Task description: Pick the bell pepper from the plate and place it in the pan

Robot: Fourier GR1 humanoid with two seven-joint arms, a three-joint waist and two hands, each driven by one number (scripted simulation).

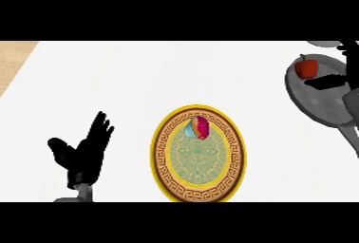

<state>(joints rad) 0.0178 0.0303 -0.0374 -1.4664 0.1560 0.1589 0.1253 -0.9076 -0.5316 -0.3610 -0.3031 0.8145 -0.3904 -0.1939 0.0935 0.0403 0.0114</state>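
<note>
A red bell pepper (306, 69) with a green stem lies in the grey pan (312, 102) at the far right. My right hand (348, 71) hangs over the pan at the view's right edge, partly cut off. Its thumb (326, 83) reaches out just below the pepper, and its fingers are spread and not curled round it. The round plate (175, 161), with a yellow rim and a brown patterned band, sits in the middle. My left hand (85, 151) rests open at the lower left, fingers up, away from the plate.
A small pink, blue and orange object (198, 127) lies on the plate's far part. The pan's handle (348, 138) runs toward the lower right. A strip of wood (14, 59) shows at the counter's far left edge.
</note>
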